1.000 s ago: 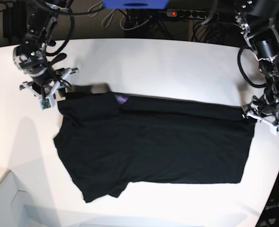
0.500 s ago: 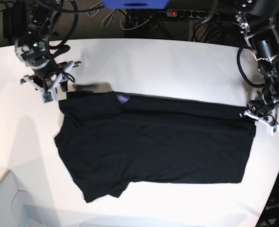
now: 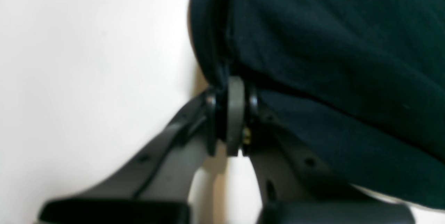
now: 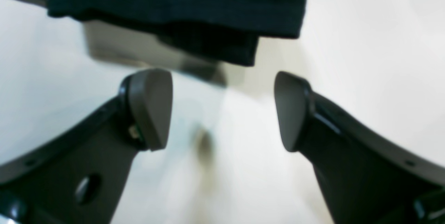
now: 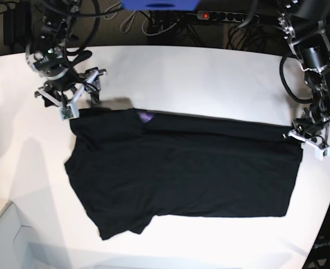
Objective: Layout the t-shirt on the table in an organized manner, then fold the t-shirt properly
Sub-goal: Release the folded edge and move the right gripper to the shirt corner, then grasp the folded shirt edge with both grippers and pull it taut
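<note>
Since a second ago the right gripper (image 5: 78, 92) has spread its jaws wide and lifted off the t-shirt (image 5: 181, 168), which lies flat on the white worktop (image 5: 198, 78). Both wrist views are blurred. The left gripper (image 3: 231, 88) is pinched on the t-shirt's hem.

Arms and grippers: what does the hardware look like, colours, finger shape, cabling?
Both arms are black jointed metal with exposed black cable loops. The right gripper and left gripper carry light grey brackets. Up close, the dark grey plastic fingers are curved struts with holes, ending in rounded flat pads.
</note>
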Controlling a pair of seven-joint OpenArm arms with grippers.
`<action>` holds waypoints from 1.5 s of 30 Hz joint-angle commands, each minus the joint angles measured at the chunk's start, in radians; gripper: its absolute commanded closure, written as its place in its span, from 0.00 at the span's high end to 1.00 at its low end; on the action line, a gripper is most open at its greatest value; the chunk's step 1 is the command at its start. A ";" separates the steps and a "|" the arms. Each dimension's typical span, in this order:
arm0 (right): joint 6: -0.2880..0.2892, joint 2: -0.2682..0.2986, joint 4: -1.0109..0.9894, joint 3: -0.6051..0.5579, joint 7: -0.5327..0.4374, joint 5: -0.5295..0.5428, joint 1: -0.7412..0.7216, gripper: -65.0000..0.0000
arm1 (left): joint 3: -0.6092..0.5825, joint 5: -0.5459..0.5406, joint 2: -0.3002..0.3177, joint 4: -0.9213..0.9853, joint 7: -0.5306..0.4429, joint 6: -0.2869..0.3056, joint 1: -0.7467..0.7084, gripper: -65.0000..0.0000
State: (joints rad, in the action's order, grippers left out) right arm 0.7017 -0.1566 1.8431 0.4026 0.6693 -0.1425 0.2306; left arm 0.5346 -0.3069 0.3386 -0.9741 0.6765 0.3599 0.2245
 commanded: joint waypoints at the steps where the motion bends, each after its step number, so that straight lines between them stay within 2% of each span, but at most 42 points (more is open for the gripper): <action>1: -0.004 0.000 0.003 -0.004 -0.023 0.014 -0.013 0.72 | 0.002 -0.005 0.020 -0.013 -0.010 0.001 0.016 0.00; 8: -0.004 0.004 -0.116 0.000 -0.030 0.014 -0.067 0.72 | 0.002 -0.005 0.021 -0.013 -0.010 0.001 0.014 0.00; 23: -0.004 0.025 -0.173 0.003 -0.032 0.014 -0.121 0.71 | 0.002 -0.005 0.027 -0.012 -0.010 0.001 0.014 0.00; 26: -0.004 0.028 -0.173 0.003 -0.033 0.014 -0.121 0.61 | 0.002 -0.005 0.027 -0.012 -0.010 0.001 0.014 0.00; 30: -0.004 0.028 -0.171 0.002 -0.035 0.014 -0.121 0.39 | 0.002 -0.005 0.027 -0.012 -0.010 0.001 0.014 0.00; 34: -0.004 0.028 -0.171 0.000 -0.087 0.014 -0.118 0.19 | 0.002 -0.005 0.027 -0.012 -0.010 0.001 0.014 0.00; 37: -0.004 0.030 -0.165 0.000 -0.112 0.014 -0.113 0.00 | 0.002 -0.005 0.027 -0.016 -0.005 0.001 0.014 0.00; 42: -0.004 0.051 -0.142 -0.001 -0.112 0.014 -0.113 0.00 | 0.005 -0.005 0.030 -0.036 0.004 0.001 0.013 0.00; 45: -0.004 0.055 -0.087 -0.003 -0.107 0.014 -0.116 0.00 | 0.008 -0.011 0.053 -0.116 0.068 0.001 -0.017 0.00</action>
State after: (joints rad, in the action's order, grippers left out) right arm 0.6998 -0.1078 1.7359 0.4015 0.5865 -0.1425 0.1276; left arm 0.5346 -0.3199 0.3611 -1.0737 0.7719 0.3664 0.1894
